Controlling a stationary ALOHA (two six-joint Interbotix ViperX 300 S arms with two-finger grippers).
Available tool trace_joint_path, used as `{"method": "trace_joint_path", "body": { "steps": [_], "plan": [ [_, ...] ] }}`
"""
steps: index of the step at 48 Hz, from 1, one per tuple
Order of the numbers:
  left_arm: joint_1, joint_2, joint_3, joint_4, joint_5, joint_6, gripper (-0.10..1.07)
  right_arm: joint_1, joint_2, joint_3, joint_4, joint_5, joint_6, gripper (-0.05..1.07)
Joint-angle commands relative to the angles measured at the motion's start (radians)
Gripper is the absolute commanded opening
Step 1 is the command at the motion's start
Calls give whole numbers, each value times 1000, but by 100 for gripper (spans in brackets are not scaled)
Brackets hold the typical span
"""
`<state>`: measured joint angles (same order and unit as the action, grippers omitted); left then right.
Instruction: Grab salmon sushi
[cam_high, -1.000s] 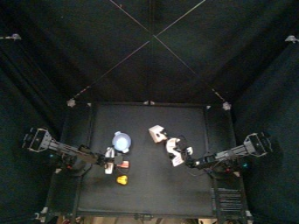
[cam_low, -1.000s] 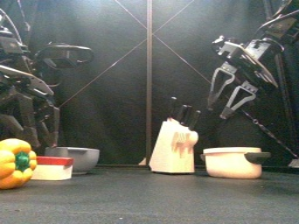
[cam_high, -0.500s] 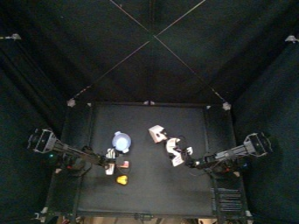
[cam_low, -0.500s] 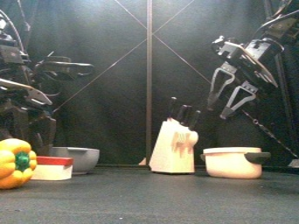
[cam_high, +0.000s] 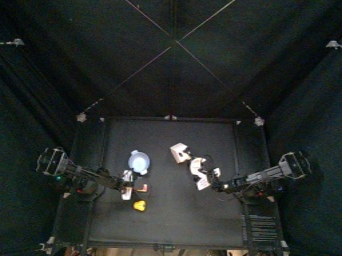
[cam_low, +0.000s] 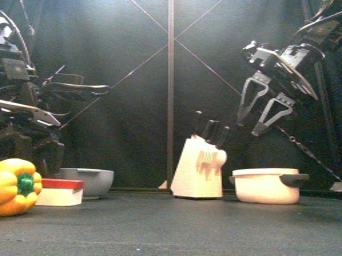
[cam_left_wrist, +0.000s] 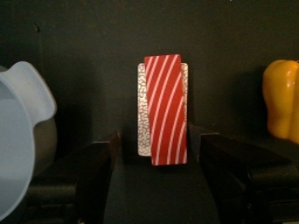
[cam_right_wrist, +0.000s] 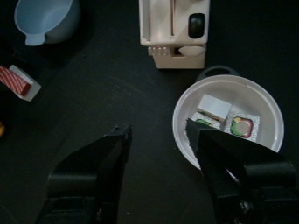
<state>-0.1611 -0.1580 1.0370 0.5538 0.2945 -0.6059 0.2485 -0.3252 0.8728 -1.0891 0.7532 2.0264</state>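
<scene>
Salmon sushi (cam_left_wrist: 163, 108) lies centre frame, long axis vertical, between my left pincer's (cam_left_wrist: 158, 149) wide-apart jaws; right pincer (cam_right_wrist: 166, 150) apart too.

Left gripper (cam_left_wrist: 149, 162) jaws wide apart, right gripper (cam_right_wrist: 163, 144) jaws spread

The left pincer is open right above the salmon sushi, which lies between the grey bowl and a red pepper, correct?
Not quite: the pepper is yellow, as the left wrist view shows. The left pincer is open above the salmon sushi, which lies between the grey bowl and that pepper.
</scene>
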Motion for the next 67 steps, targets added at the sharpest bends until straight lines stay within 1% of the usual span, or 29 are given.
{"method": "trace_joint_path", "body": {
  "steps": [1, 11, 22, 34, 42, 48, 51, 58, 65, 67],
  "plan": [
    [5, 11, -25, 2, -5, 2, 94, -2, -11, -8, -3, 2, 0, 87],
    [5, 38, -32, 15, -5, 3, 91, -2, -11, -8, -3, 2, 0, 87],
    [5, 41, -48, 28, 2, 3, 80, -2, -11, -8, -3, 2, 0, 87],
    [5, 11, -74, 46, 38, 9, 60, 2, -11, -8, -3, 2, 0, 87],
    [-3, -32, -103, 87, 94, 29, 42, 5, -11, -8, -11, -21, -2, 87],
    [-18, -54, -115, 112, 97, 40, 34, 5, -11, -8, -26, -41, -5, 87],
    [-29, -61, -115, 112, 97, 40, 31, 5, -11, -9, -38, -51, -5, 87],
    [-46, -75, -118, 112, 97, 40, 31, 11, -12, -11, -91, -71, -5, 87],
    [-51, -83, -146, 95, 95, 37, 31, 25, -11, -12, -187, -112, -3, 87],
    [-51, -83, -158, 86, 92, 37, 31, 34, -9, -15, -233, -130, -5, 87]
  ]
}}
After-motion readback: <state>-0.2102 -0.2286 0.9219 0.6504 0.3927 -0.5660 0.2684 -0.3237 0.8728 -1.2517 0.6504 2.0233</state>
